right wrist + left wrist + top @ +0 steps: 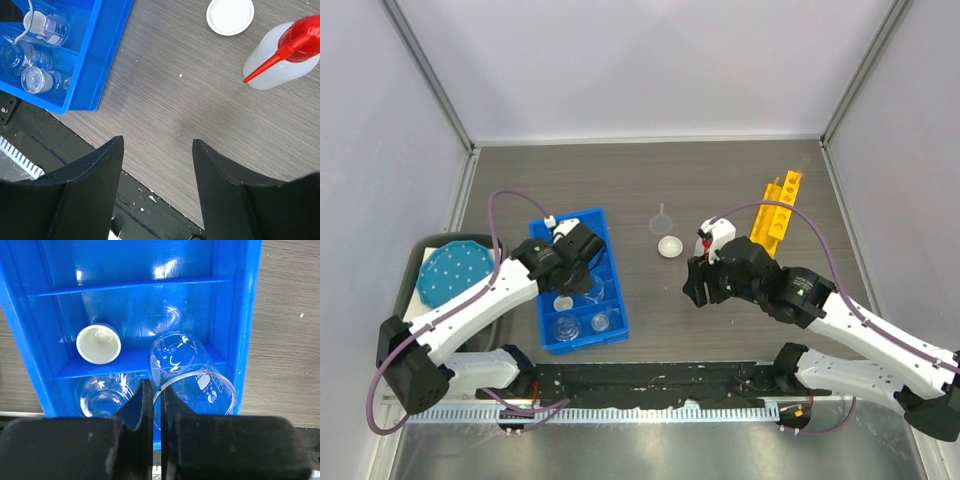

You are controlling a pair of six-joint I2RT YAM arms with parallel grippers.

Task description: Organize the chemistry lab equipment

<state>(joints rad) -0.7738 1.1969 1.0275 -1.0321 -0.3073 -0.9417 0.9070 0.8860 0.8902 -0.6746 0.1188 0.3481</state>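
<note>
Left gripper pinches the rim of a glass beaker inside the blue tray; right gripper hangs spread near the squeeze bottle.

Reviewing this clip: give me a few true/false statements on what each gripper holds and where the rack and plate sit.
1. The left gripper pinches the rim of a glass beaker over the blue tray. True.
2. The right gripper holds the squeeze bottle. False: it is open and empty; the bottle sits on the table, apart from it.
3. The yellow rack stands in the blue tray. False: it is on the table, far right.
4. The teal plate lies left of the blue tray. True.
</note>
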